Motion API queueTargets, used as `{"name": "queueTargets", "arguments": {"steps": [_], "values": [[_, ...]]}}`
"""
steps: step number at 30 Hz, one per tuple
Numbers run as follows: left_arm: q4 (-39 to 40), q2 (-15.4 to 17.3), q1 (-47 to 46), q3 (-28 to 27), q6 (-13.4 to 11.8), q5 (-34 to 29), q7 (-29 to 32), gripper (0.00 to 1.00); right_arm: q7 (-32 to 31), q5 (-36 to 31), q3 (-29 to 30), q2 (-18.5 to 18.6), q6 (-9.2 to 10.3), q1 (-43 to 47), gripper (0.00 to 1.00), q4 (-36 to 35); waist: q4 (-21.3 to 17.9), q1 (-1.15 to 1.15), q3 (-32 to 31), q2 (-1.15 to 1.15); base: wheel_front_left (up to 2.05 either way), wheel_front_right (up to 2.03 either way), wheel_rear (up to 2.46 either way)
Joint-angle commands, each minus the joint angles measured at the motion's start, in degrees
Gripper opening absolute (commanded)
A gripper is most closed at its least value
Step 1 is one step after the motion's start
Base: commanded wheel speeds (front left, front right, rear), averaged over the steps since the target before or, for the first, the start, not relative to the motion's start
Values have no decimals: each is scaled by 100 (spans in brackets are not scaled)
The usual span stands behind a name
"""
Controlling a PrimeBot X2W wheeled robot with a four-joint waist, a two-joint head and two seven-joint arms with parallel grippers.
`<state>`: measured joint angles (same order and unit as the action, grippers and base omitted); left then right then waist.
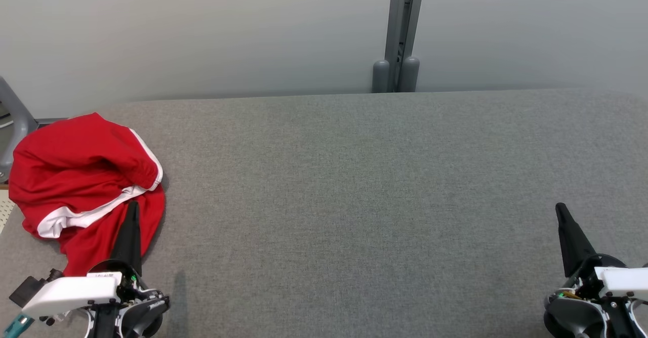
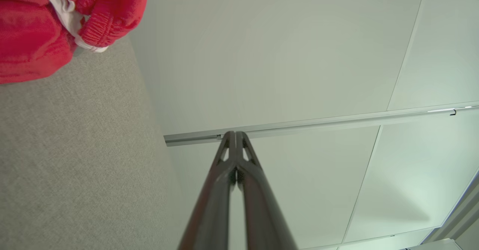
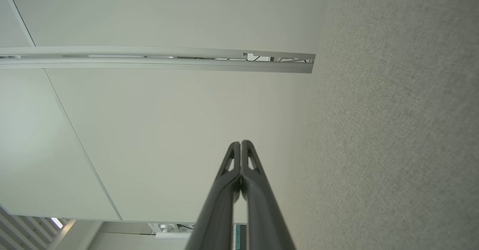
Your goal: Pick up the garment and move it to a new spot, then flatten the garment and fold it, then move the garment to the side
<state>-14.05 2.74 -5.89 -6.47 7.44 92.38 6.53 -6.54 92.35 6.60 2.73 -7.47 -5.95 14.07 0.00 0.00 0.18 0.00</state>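
Left claw (image 2: pixel 235 134) tips touching, wrist view; garment (image 1: pixel 76 171) bunched, head view.

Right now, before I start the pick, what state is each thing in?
garment: crumpled in a heap at the left end of the table, unfolded, not held.
left gripper: shut, empty, right beside the garment.
right gripper: shut, empty, over the table's right side.

Bright, soft, even light in all views. Faint shadow on table (image 1: pixel 354 201) beside left gripper (image 1: pixel 133 207). Wrist pics: fingers (image 2: pixel 209 209) go soft near bottom edge.
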Motion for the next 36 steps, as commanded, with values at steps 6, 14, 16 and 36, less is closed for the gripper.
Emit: {"name": "queueTargets", "arguments": {"steps": [6,14,16,36], "values": [[-85,-42,112,43,-2,-14,-69,100,42,-27,-53,-48,6,90,100,57,3,0,2,0,0,0,0],[54,-33,108,130,-1,-90,-303,100,267,-108,-249,-32,5,39,100,-89,10,0,11,0,0,0,0],[100,-30,100,137,-1,-156,-357,100,326,-140,-300,-19,4,23,100,-130,12,0,14,0,0,0,0],[522,-13,61,184,-16,-1957,-839,100,840,-1668,-596,11,1,-154,100,-426,-1,0,54,0,0,0,0]]}}
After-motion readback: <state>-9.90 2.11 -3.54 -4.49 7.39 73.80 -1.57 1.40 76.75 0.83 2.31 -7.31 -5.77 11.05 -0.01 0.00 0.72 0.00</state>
